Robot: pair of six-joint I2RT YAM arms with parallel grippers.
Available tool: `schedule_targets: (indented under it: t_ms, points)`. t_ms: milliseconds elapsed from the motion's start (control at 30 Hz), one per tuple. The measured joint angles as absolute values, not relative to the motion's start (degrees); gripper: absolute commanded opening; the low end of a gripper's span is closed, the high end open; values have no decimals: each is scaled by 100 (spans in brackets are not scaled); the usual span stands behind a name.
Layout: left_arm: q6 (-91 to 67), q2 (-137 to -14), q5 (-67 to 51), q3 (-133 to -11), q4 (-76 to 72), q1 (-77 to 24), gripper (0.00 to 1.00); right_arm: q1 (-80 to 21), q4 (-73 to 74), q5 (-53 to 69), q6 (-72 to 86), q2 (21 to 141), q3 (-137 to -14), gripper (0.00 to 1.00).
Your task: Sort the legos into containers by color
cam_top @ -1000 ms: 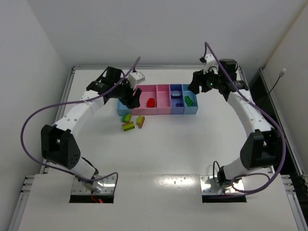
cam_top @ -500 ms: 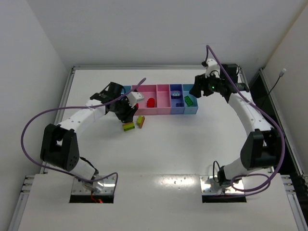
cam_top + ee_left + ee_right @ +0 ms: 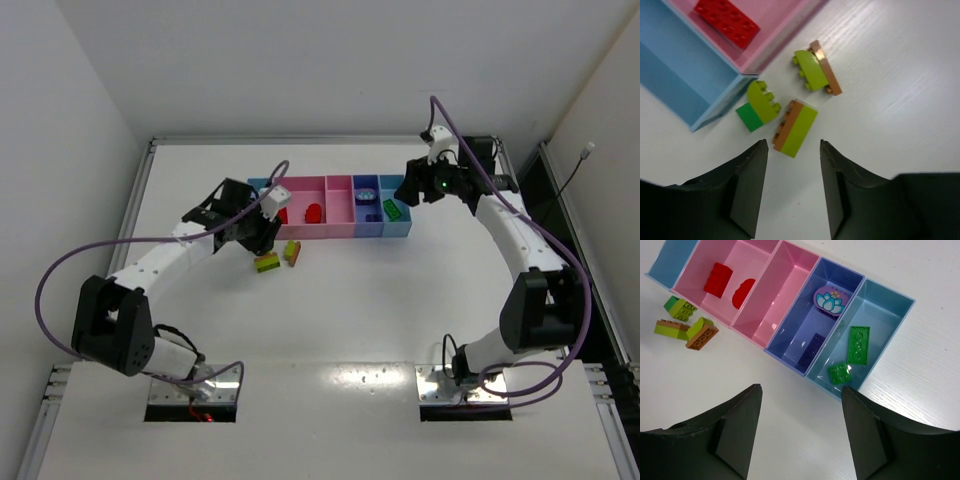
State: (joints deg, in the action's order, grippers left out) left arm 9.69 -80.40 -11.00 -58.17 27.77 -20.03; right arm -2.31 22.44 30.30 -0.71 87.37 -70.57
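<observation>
Our left tool (image 3: pixel 791 162) hangs open over the white desk (image 3: pixel 890 100), with a yellow-green and orange brick (image 3: pixel 796 128) just ahead of its gap. A green-ended brick (image 3: pixel 757 107) crowds that brick, just beside the light blue tray (image 3: pixel 715 114). Our right tool (image 3: pixel 801 395) is open near the blue tray (image 3: pixel 882 310).

My left gripper (image 3: pixel 791 147) hangs open over the lime-orange brick (image 3: pixel 799 129). A green-lime brick (image 3: pixel 756 109) crowds it on the tray side, w/ the light blue tray (image 3: pixel 720 112) corner just beyond, so little room there. Opposite side = bare table (image 3: pixel 900 115), free to pass.
</observation>
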Motion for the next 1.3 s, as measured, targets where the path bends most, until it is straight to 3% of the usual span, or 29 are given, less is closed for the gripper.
schedule_targets:
  t_ms: [200,567,1300]
  points:
    - [2497,-8145,-1763,-5887,3326,-2021,56,-226,2246,3055,-73,8737,-7052,67]
    - [5505,-9686,-2665,-7422,5256,-1695,56,-226,2237,3076,-84,8733,-6943,67]
    - [6978,-10283,-2794,-7312,4246,-2307,68,-117,2235,3153,-89,8733,-6866,69]
